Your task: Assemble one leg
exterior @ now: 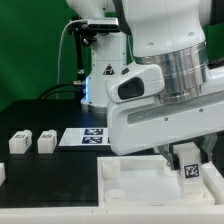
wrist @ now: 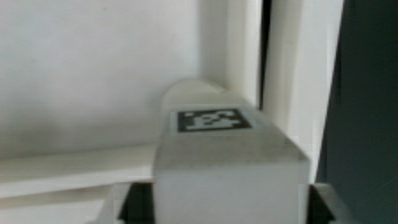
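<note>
The tool (exterior: 188, 160) is clenched on a leg (exterior: 190, 173), its dark fingers (wrist: 128, 208) pressed to either side of the white post (wrist: 222, 160). The leg hangs straight out of the tool, and its square tag faces the wrist camera. Just past the leg's free end lies the tray (exterior: 130, 180). The wrist view shows the end of the leg pointing into an inside corner of it (wrist: 89, 80), close to where two walls meet. I cannot tell whether leg and tray are touching. The tray rests on the black surface (exterior: 60, 165) below the tool. Farther from the tool, toward the exterior view's left, the marker board (exterior: 88, 137) lies flat. Beyond that, well away from the tool, two loose legs (exterior: 20, 143) (exterior: 45, 142) stand side by side.
</note>
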`<action>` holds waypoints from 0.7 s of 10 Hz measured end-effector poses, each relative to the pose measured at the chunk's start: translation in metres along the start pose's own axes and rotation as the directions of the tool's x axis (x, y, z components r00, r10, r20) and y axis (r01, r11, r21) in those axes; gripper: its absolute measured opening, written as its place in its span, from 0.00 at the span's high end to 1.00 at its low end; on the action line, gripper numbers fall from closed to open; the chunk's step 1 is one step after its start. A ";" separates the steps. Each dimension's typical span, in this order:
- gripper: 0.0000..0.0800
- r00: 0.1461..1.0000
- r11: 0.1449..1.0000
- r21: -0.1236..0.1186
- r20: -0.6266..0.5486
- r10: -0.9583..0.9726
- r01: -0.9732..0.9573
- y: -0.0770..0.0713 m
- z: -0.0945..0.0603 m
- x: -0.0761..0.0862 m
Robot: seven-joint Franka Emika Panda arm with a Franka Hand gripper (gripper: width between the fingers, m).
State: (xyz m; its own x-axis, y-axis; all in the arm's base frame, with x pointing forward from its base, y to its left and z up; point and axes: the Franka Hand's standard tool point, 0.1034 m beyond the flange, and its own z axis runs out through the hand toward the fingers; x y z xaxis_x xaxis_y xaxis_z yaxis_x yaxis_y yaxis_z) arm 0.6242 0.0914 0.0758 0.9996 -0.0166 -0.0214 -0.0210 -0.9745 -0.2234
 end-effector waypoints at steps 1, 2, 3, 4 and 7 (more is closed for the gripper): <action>0.63 0.996 0.996 0.001 0.000 0.094 -0.094 -0.001 0.000 0.000; 0.63 0.974 0.974 0.004 -0.009 0.228 -0.228 -0.002 0.001 0.001; 0.63 0.931 0.931 0.014 -0.034 0.364 -0.364 -0.005 0.002 0.003; 0.63 0.873 0.874 0.030 -0.045 0.486 -0.485 -0.009 0.003 0.004; 0.63 0.499 0.500 0.093 -0.033 0.866 -0.861 -0.007 0.005 0.003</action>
State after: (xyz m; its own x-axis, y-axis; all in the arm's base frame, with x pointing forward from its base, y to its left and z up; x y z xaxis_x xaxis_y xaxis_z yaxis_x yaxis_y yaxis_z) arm 0.6271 0.0991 0.0719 0.4814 -0.8595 -0.1721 -0.8729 -0.4521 -0.1836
